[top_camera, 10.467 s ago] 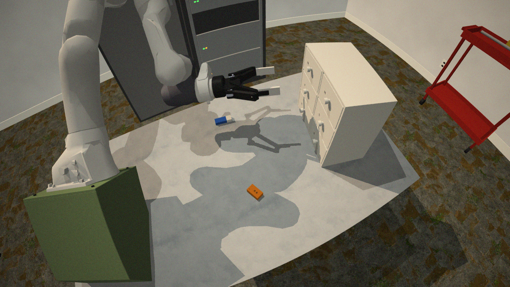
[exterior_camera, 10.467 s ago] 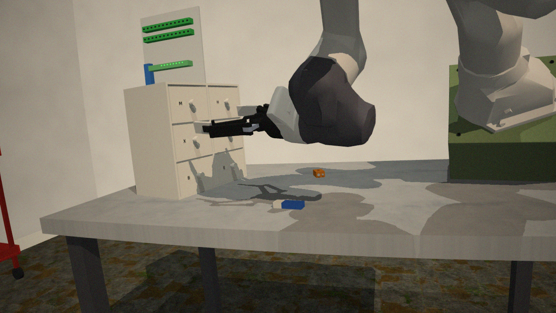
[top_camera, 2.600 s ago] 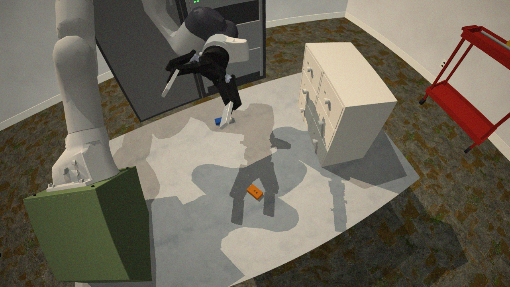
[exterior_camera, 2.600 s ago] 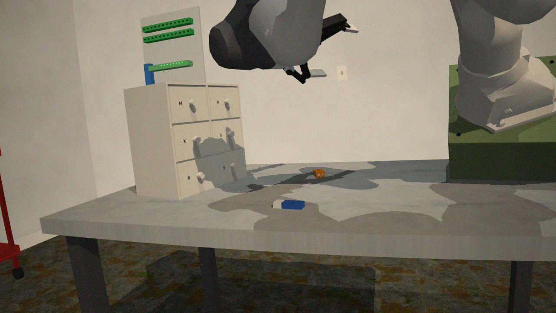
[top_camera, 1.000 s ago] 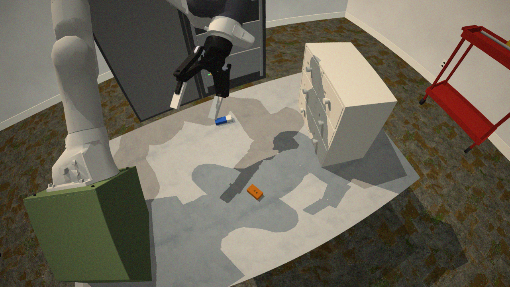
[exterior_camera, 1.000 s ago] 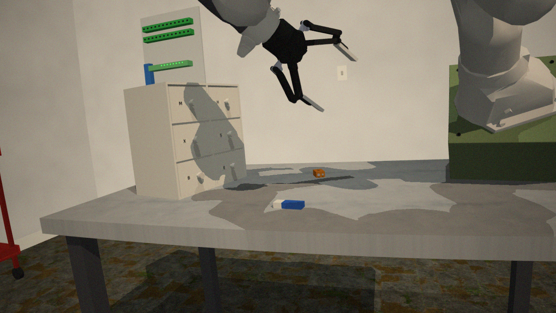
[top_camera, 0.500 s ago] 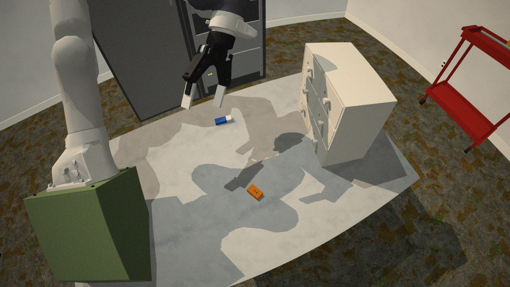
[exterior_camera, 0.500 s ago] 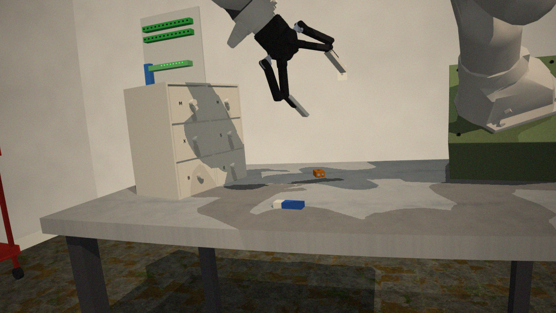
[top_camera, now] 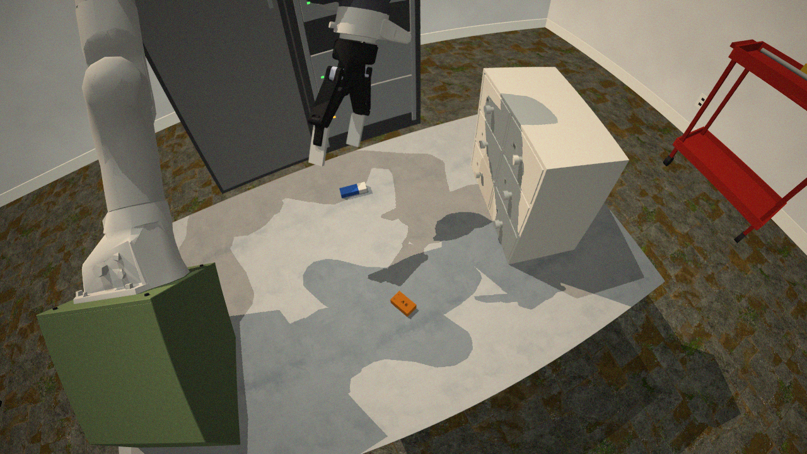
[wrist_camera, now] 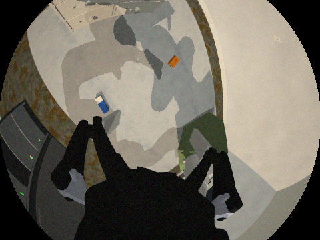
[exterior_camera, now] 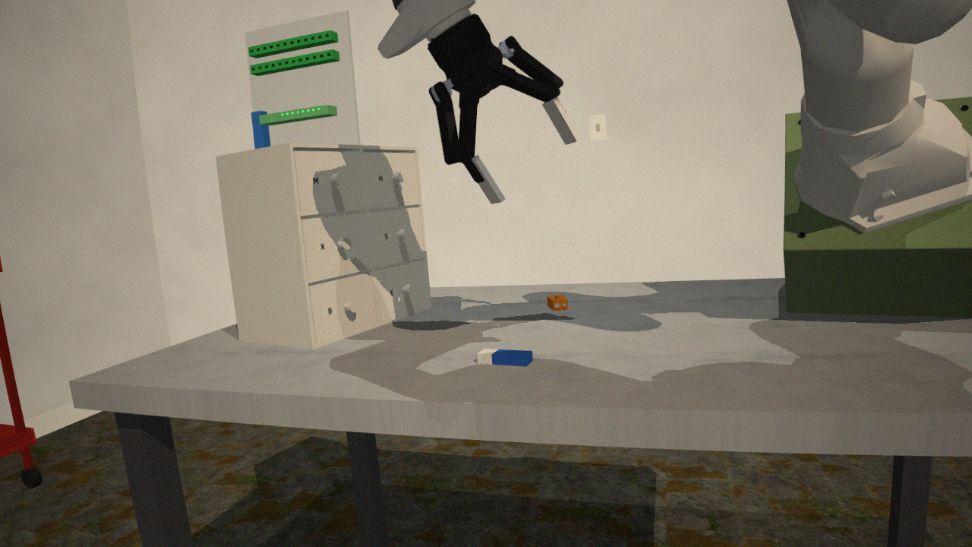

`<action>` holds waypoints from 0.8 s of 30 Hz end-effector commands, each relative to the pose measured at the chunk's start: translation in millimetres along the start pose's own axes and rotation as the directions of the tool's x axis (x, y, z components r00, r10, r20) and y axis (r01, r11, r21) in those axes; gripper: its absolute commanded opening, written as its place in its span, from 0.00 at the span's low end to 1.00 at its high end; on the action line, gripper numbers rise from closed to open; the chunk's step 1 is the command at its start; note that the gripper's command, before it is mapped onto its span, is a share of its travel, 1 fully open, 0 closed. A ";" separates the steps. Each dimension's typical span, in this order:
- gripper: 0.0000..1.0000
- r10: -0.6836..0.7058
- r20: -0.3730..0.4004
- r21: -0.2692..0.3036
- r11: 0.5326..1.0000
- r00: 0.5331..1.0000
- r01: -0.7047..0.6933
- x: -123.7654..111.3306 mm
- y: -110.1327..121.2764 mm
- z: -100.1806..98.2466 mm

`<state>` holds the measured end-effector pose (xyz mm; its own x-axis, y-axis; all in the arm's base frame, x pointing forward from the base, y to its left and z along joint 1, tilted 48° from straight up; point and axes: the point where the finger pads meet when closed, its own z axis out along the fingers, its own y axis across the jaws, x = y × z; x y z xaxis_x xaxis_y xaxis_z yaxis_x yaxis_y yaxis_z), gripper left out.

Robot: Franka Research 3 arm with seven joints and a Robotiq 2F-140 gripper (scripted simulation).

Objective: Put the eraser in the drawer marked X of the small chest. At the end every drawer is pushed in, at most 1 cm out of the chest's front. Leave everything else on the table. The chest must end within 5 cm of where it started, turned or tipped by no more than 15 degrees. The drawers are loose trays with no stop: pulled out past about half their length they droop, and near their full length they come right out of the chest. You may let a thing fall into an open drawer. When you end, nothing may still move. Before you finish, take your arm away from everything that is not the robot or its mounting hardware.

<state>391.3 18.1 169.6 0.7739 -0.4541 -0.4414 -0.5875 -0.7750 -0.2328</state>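
The eraser (top_camera: pixel 353 189), blue with a white end, lies flat on the table; it also shows in the exterior view (exterior_camera: pixel 504 357) and in the wrist view (wrist_camera: pixel 101 103). The cream chest (top_camera: pixel 538 157) stands at the table's far side with all drawers pushed in. Its drawer marked X (exterior_camera: pixel 335 247) is the middle-row one on the left in the exterior view. My gripper (top_camera: pixel 335 144) (exterior_camera: pixel 530 156) hangs high above the table, fingers wide open and empty, above and a little beyond the eraser.
An orange block (top_camera: pixel 403 303) lies on the table nearer the front. My green base pedestal (top_camera: pixel 140 355) stands at one end. A dark cabinet (top_camera: pixel 270 73) is behind the table, and a red cart (top_camera: pixel 739 140) is off to the side.
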 end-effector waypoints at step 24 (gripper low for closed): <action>1.00 -0.330 -0.152 0.302 0.882 0.932 0.361 13.7 -70.7 -51.4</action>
<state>448.4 41.6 219.7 0.9113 -0.3055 -0.2761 -0.4112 -0.7090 -0.5729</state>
